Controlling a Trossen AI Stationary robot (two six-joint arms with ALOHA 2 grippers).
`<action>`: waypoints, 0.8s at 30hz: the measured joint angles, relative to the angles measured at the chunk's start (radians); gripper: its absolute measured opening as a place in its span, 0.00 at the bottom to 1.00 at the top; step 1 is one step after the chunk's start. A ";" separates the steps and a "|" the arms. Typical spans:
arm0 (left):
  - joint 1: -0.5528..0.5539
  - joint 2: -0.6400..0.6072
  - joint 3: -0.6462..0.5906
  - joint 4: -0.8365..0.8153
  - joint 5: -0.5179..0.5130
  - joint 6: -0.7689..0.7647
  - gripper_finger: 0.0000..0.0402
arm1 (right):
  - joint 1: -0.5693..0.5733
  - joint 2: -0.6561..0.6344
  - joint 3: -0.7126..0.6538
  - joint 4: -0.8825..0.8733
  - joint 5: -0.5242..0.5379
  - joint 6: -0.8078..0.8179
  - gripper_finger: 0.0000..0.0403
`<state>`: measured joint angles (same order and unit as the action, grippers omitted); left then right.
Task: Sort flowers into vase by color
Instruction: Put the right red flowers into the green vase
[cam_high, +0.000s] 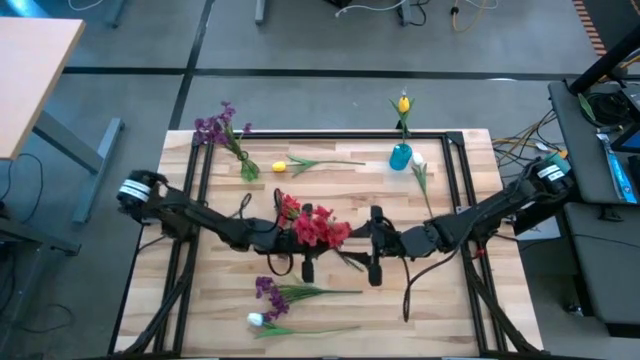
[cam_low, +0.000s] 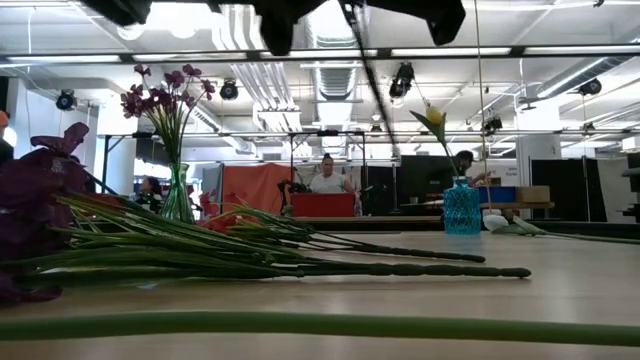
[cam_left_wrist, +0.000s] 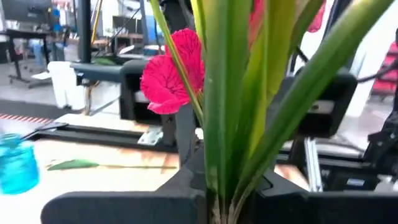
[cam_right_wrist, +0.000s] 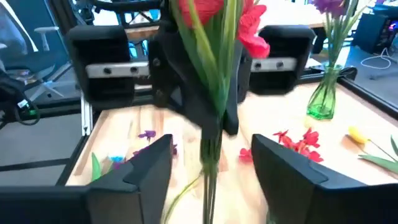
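My left gripper (cam_high: 297, 240) is shut on a bunch of red flowers (cam_high: 316, 228) above the table's middle; its green stems (cam_left_wrist: 219, 124) rise past the fingers in the left wrist view. My right gripper (cam_high: 372, 244) faces it, open, its fingers (cam_right_wrist: 144, 167) on either side of the bunch's lower stems (cam_right_wrist: 210, 163) without touching them. A green vase (cam_high: 247, 168) with purple flowers stands at the far left. A blue vase (cam_high: 400, 156) with a yellow tulip (cam_high: 403, 102) stands at the far right. My left gripper pinches the red bunch's stems (cam_left_wrist: 217, 198) between its two fingers, below the heads. The fingers lie across the stems. The bunch is lifted clear of the table, and its lower stems reach toward my right gripper.
A loose red flower (cam_high: 290, 205) lies on the table beneath the grippers. A yellow tulip (cam_high: 281, 167) lies at the far middle and a white one (cam_high: 419, 162) beside the blue vase. Purple (cam_high: 268, 290) and white (cam_high: 257, 320) flowers lie near the front edge.
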<state>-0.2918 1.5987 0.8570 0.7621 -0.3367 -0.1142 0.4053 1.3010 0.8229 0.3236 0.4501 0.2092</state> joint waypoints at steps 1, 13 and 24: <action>0.004 -0.041 0.000 -0.072 -0.018 0.000 0.03 | 0.000 -0.016 0.000 -0.017 0.000 0.000 0.56; 0.131 -0.582 0.000 -0.787 -0.378 0.134 0.01 | 0.000 -0.083 -0.008 -0.176 0.005 0.113 0.69; 0.668 -0.832 0.000 -0.953 -0.110 0.255 0.01 | -0.033 -0.055 -0.010 -0.177 0.006 0.133 0.70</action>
<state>0.3767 0.7663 0.8566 -0.1906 -0.4468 0.1404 0.3721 1.2461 0.8125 0.1468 0.4562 0.3422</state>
